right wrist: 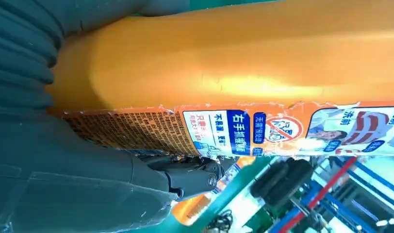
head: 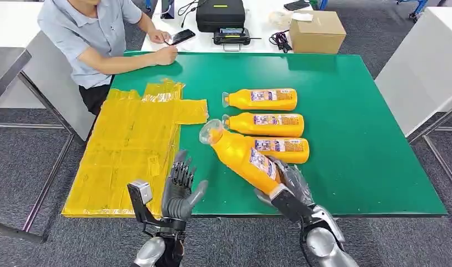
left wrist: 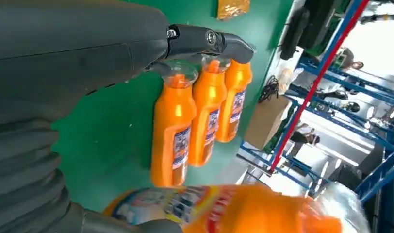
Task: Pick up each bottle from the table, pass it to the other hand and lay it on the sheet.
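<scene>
Table [head: 352,167]: green; three bottles [head: 266,123] lie in a row.
Sheet [head: 129,150]: yellow, left of the row, bare.
Held bottle [head: 243,156]: lifted, tilted, cap toward the sheet.
Right hand [head: 288,186]: wrapped around its base end.
Left hand [head: 179,186]: upright, fingers spread, holding nothing.
Risk: grip sits low, apparently; the bottle may swing or slip at handover, or knock the row.

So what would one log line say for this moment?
right hand: holds bottle | left hand: open, waiting | three bottles on table | sheet: bare
</scene>
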Motion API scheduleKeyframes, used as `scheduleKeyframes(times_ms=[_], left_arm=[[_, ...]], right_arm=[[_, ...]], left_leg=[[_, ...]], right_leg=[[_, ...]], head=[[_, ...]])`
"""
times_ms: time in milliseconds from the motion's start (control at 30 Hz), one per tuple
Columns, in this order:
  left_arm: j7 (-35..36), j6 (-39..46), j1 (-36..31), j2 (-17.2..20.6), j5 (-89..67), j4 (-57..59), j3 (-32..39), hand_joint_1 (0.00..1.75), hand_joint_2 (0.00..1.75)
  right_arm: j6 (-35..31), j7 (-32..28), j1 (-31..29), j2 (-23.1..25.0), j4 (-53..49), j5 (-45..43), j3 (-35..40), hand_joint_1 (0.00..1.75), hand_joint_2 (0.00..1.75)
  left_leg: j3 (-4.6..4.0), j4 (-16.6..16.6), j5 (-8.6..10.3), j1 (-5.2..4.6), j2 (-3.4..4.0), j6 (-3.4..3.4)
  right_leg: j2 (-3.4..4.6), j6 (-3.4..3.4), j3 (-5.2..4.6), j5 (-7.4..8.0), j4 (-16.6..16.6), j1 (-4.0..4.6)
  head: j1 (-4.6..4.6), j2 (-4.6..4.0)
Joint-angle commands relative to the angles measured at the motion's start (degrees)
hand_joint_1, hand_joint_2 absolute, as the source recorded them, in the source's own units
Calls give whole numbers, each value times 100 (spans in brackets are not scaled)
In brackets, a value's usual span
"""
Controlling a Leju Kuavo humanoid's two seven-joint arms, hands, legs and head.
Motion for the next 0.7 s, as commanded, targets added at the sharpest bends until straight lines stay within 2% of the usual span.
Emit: scheduleKeyframes(times_ms=[33,133,200,267,400,467,500,567,700], left_arm=[[113,-576,-151,330,371,361,-346,0,175],[-64,-1191,-52,462,447,-101,-462,0,175],[-50,-1425,-2,507,421,-280,-471,0,175],[-46,-1361,-74,521,173,-220,-518,0,175],[-44,-1347,-133,477,153,-99,-474,0,175],[12,-1675,-188,452,331,39,-452,0,175],[163,-2020,-217,437,572,147,-405,0,175],[-43,-2056,-307,375,412,350,-337,0,175],[-77,-1953,-442,284,322,560,-261,0,175]], right_arm=[[207,-261,-255,371,70,-384,-84,147,175],[798,-163,-557,320,585,-648,181,148,175],[941,-178,-710,279,964,-547,341,145,175],[993,-219,-801,247,1236,-374,504,159,175],[986,-246,-846,301,1348,-283,605,159,175],[1107,-226,-922,269,1360,-223,754,175,175],[1302,-248,-1023,276,1467,-245,886,173,175],[1485,-241,-1182,338,1747,-296,1068,164,175],[1511,-231,-1309,382,2025,-313,1239,168,175]], left_leg=[[27,-5,-11,8,18,-17],[19,-4,-8,7,24,-15],[22,-3,-10,11,32,-15],[26,-5,-9,13,30,-14],[30,-5,-9,16,21,-16],[31,-3,-12,14,24,-16],[20,-3,-7,11,18,-12],[26,-6,-8,11,30,-13],[33,-6,-8,13,21,-17]], right_leg=[[14,-20,21,-6,-3,9],[20,-16,10,-1,-3,9],[27,-17,14,0,-5,12],[25,-15,19,1,-9,13],[16,-18,26,-1,-10,16],[19,-19,25,-5,-5,14],[14,-14,17,-3,-5,11],[26,-15,18,1,-7,11],[15,-21,29,-3,-7,14]], head=[[0,0],[-2,0],[-2,0],[0,0],[2,0],[2,0],[0,0],[0,0],[0,0]])
